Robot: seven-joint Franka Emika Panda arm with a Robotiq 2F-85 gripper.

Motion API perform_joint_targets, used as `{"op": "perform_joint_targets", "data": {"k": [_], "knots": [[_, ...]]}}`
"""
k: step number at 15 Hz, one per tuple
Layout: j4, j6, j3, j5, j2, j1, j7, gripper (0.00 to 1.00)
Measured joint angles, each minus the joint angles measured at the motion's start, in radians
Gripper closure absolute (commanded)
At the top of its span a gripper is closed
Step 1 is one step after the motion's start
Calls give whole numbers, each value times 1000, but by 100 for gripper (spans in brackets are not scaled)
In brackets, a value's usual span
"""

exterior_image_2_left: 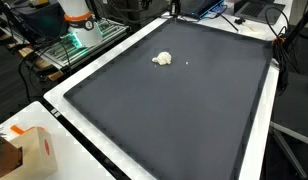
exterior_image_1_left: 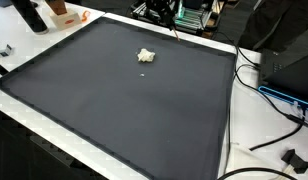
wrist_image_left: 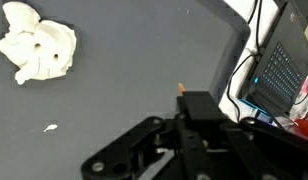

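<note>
**While I hang over the mat [wrist_image_left: 124, 70], wad [wrist_image_left: 36, 52] lies apart**

Crumpled and white, the wad sits on the dark mat, up-left of my gripper [wrist_image_left: 179, 140] in the wrist view, no contact. My fingers, spread or clenched? Nearly clenched.

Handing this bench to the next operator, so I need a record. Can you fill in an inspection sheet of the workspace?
Surface: dark mat on a white table, flat.
Job's things: crumpled white wad on the mat, apart from the claw.
Clutter: white crumb beside the wad; cardboard box at the table's corner.
Grippers: claw over the mat, nearly shut.
Cables: black cables beyond the mat's edge.
Surroundings: laptop beside the table.
</note>
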Motion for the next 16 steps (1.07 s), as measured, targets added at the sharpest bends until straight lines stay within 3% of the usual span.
{"op": "perform_joint_targets", "data": {"k": [16], "knots": [[4, 0, -16, 111, 130, -114, -26, 97]]}}
